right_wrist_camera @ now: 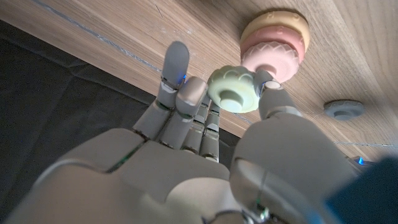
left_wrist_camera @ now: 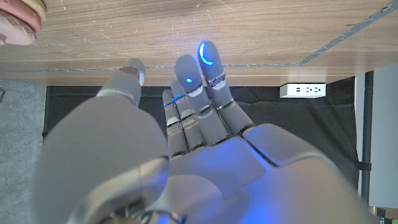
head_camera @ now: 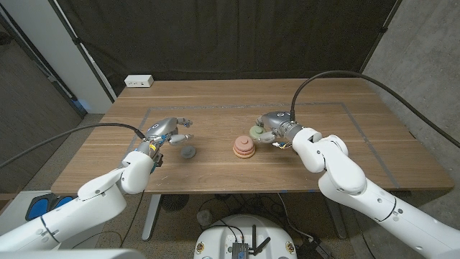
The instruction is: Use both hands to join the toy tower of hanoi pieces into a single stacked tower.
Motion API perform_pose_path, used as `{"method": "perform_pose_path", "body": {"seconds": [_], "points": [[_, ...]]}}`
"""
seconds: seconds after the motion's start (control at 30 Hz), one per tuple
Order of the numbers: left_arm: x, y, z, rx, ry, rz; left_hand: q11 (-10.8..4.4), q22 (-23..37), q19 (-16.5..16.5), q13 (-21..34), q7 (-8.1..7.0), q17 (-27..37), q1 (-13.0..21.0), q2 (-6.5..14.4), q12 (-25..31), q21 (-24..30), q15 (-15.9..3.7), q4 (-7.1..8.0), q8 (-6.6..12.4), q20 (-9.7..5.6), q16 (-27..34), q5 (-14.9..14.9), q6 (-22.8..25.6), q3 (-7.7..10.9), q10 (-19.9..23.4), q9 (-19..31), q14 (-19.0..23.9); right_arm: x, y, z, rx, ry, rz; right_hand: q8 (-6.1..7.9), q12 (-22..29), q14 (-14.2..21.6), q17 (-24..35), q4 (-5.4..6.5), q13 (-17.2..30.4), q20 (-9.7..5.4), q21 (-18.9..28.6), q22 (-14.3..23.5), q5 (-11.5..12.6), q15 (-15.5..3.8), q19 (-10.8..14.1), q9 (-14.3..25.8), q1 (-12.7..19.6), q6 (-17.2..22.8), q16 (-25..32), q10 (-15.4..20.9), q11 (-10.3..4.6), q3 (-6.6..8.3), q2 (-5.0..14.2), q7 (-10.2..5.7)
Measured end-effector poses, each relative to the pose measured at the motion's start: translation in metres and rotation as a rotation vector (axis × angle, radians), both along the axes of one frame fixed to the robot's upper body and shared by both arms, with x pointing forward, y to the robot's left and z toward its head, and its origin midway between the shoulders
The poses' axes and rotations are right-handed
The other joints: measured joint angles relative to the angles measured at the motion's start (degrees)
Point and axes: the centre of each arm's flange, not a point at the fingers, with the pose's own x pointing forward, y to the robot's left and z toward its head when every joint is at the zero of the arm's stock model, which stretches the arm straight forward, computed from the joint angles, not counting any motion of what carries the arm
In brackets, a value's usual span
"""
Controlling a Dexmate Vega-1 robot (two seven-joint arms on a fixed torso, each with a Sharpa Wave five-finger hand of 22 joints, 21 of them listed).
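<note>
1. My right hand (head_camera: pixel 272 126) pinched one pale green piece (right_wrist_camera: pixel 232 89) between thumb and fingers, clear of the wooden table (head_camera: pixel 215 97); the other fingers (right_wrist_camera: pixel 174 65) reached out straight beside it.
2. Just beside that hand, on its thumb side, stood one small stack (head_camera: pixel 243 146) of three pieces I could count: two pink ones on top and a tan one beneath them.
3. One grey piece (head_camera: pixel 187 152) lay alone on the table, near the fingertips of my left hand (head_camera: pixel 167 131) and well apart from the stack.
4. My left hand held nothing; its fingers (left_wrist_camera: pixel 210 62) were stretched out close together, the thumb set apart, above the tabletop.
5. One white power strip (head_camera: pixel 139 81) sat at the table's far edge, beyond my left hand.
</note>
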Motion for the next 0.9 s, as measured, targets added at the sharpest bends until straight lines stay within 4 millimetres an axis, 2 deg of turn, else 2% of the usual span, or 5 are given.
{"method": "perform_pose_path", "body": {"seconds": [0.9], "points": [[-0.003, 0.002, -0.001, -0.006, -0.015, -0.002, 0.29, 0.0, 0.0, -0.01, -0.22, 0.15, 0.0, 0.0, 0.0, 0.0, 0.0, 0.24, 0.0, 0.0, 0.44, 0.0, 0.22, 0.23, 0.31, -0.01, 0.0, 0.007, 0.037, 0.012, -0.123, -0.021, 0.101, 0.05, -0.61, -0.01, 0.0, -0.23, 0.42, 0.0, 0.0, 0.0, 0.2, 0.01, 0.0, -0.33, 0.0, -0.01, 0.5, 0.5, 0.5, 0.23, 0.0, -0.01]]}}
